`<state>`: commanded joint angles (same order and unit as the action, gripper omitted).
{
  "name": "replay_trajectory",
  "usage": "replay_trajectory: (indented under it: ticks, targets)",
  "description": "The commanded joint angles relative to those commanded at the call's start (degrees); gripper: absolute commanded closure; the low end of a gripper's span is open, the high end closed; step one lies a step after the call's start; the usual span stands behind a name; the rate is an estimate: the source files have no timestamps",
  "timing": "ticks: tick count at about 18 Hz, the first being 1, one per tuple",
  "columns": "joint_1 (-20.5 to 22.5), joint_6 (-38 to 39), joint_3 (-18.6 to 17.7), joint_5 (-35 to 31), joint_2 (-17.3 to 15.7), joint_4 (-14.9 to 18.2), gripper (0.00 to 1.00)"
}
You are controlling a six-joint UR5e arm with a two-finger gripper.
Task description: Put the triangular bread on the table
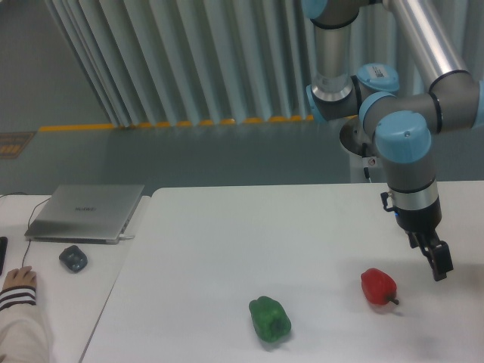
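matt white counter, glossy plastic produce
counter (227,242) smooth, matt; red pepper (377,286) and green pepper (270,318) shiny; laptop (85,211) brushed metal.

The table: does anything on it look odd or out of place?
Nothing spilled or damaged. The red pepper and green pepper lie on the table. The bread is not visible, and the gripper seems to hold none.

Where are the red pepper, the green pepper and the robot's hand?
red pepper (377,286), fixed camera, middle of its body.
green pepper (271,318), fixed camera, middle of its body.
hand (439,261), fixed camera, dark fingertips.
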<state>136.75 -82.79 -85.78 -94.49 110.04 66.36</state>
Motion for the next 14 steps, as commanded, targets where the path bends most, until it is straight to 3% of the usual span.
replay_trajectory:
  ticks: [9, 14]
  targets:
    - [5.63, -1.49, 0.0, 0.28, 0.62, -1.93, 0.0]
    - [10.45, -17.02, -0.18, 0.89, 0.35, -1.85, 0.0]
